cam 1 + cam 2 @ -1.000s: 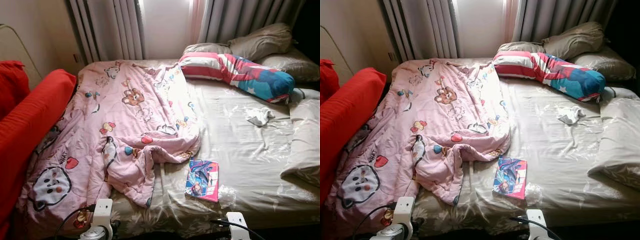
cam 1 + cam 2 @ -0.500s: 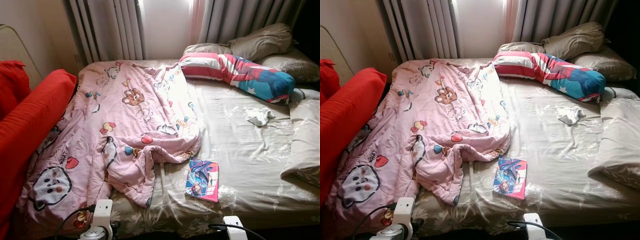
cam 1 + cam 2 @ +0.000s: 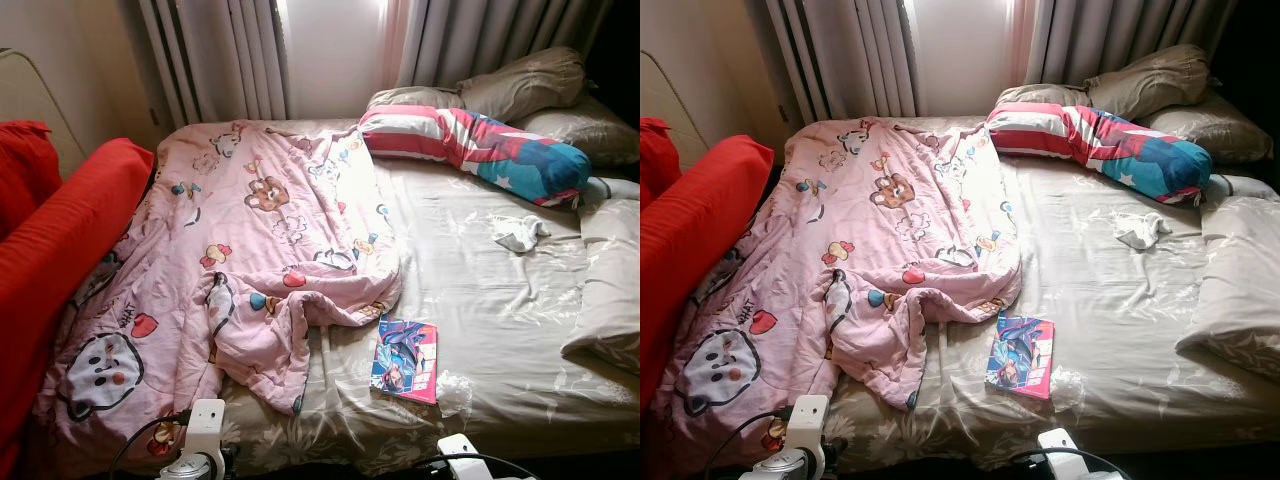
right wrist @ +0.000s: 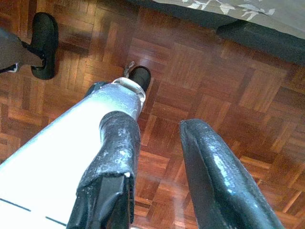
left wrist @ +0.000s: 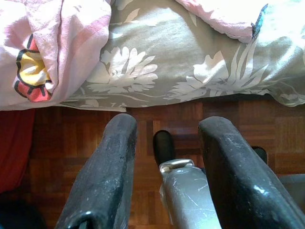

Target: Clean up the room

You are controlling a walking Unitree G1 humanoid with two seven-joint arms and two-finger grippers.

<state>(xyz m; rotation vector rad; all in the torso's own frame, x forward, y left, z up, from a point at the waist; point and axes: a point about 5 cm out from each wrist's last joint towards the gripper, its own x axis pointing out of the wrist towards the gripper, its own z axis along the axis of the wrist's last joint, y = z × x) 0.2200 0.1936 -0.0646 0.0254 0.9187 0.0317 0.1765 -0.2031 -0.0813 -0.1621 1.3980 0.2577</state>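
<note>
The robot stands at the foot of the bed, and both arms hang low at its edge. The left gripper points down past the hanging sheet at the wooden floor, its jaws standing apart with nothing between them; the right gripper hangs the same way over the parquet, jaws also apart and empty. The likeliest first pick for tidying is the book, which lies flat on the sheet near the foot edge, just beside the lower hem of the pink blanket and next to a white flower printed on the sheet. Its long axis runs roughly from the foot of the bed toward the head, tilted slightly. It sits a little to the robot's right of centre and up and forward of both grippers, so the right arm seems the nearer one and would have to rise above the mattress edge and reach ahead. A crumpled white cloth lies farther up the bed on the right, well apart from the book, near the striped bolster and the pillows. The blanket is bunched over the left half of the bed, beside the red cushion.
</note>
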